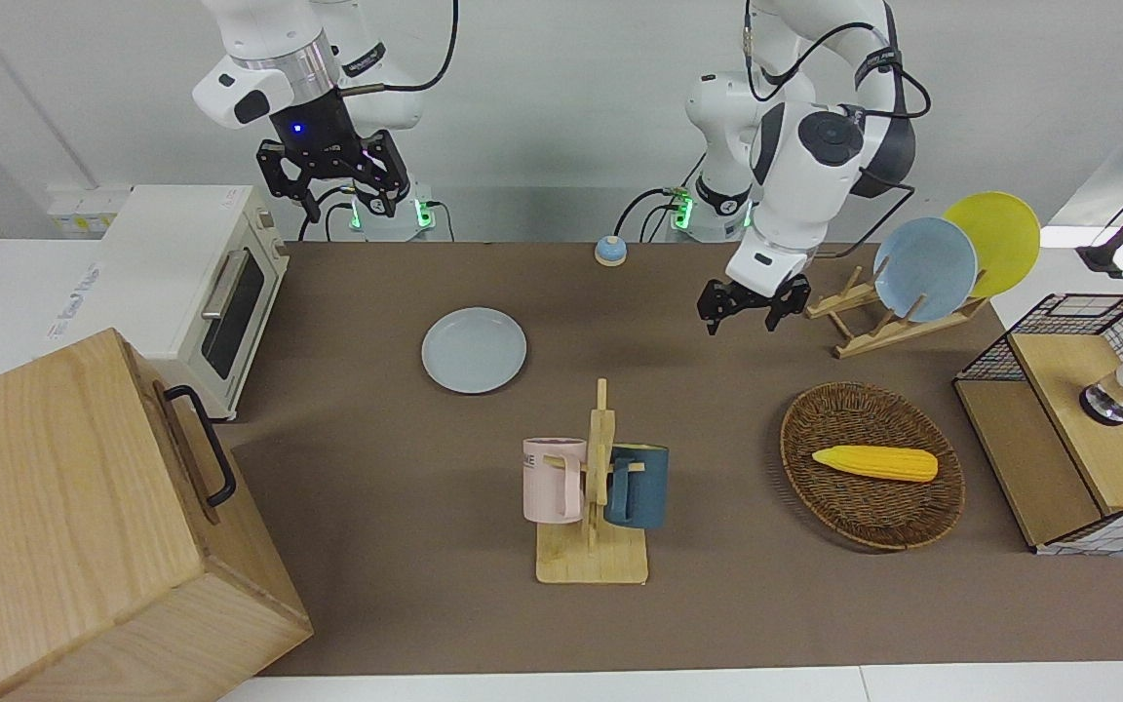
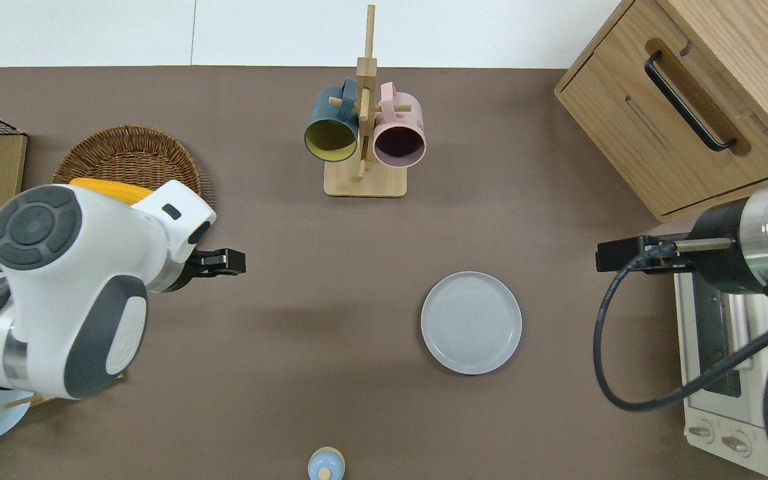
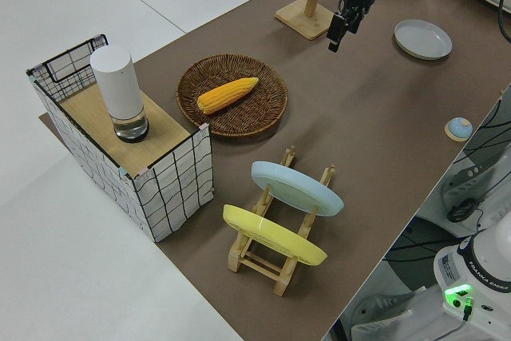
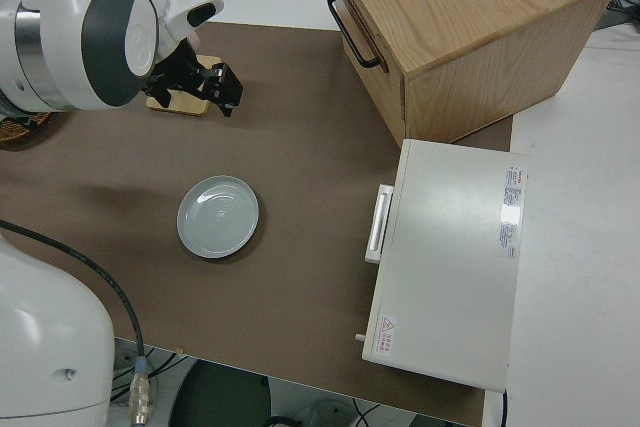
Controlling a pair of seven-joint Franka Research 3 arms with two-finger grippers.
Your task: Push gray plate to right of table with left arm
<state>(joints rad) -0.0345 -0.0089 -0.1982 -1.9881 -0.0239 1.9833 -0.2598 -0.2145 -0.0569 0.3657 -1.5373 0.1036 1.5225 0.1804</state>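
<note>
The gray plate (image 1: 474,349) (image 2: 471,322) lies flat on the brown table (image 2: 304,373), toward the right arm's end and close to the toaster oven. My left gripper (image 1: 742,314) (image 2: 227,261) hangs open and empty over bare table beside the wicker basket, well apart from the plate. The left side view shows the same gripper (image 3: 337,28) up in the air, with the plate (image 3: 422,38) farther along the table. The right arm is parked, its gripper (image 1: 347,185) open and holding nothing.
A mug rack (image 2: 364,133) with two mugs stands farther from the robots than the plate. A wicker basket (image 1: 871,466) holds corn. A plate rack (image 1: 898,317) carries a blue and a yellow plate. A toaster oven (image 1: 193,283), wooden cabinet (image 1: 84,526), wire shelf (image 1: 1068,429) and small blue button (image 2: 325,465) are around.
</note>
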